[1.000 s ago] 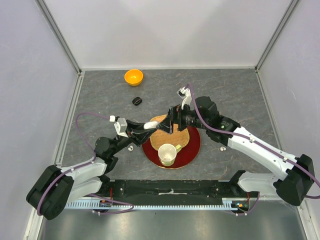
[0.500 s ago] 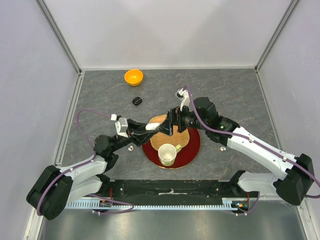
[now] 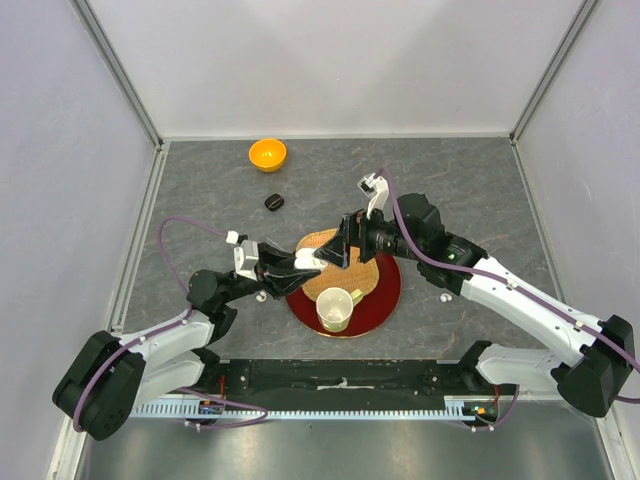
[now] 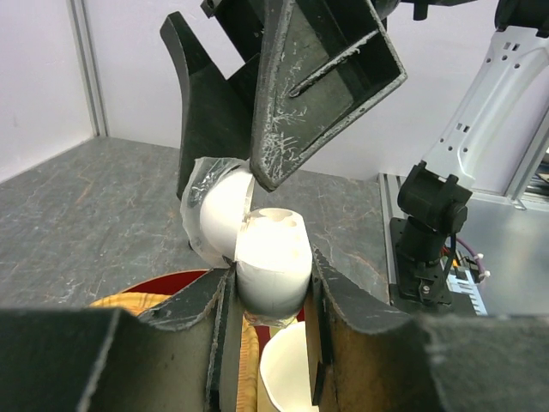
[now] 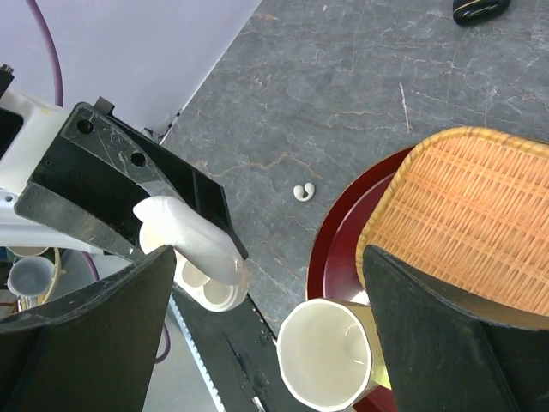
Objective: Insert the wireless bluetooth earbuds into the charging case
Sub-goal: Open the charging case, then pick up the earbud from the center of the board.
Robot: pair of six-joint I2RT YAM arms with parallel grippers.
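The white charging case (image 4: 270,257) is clamped by its lower half between the almost closed left jaws and is held over the edge of the red plate (image 3: 388,290). Its lid is hinged up, and two wells are seen bare in the right wrist view. The right jaws are spread wide and hold nothing. They are poised at the raised lid, and whether it is touched cannot be told. One white earbud (image 5: 302,191) is seen lying on the tabletop (image 3: 460,180) just beside the plate's rim; the black pair cannot be made out. The buds are judged to be very light, hard, glossy and rounded, so likely to squirt out of a pinch or roll when nudged. Hold is best taken across the widest part, with the jaws lowered square and closed gently. The case shell is judged stiff but slick, its hinge the weak point
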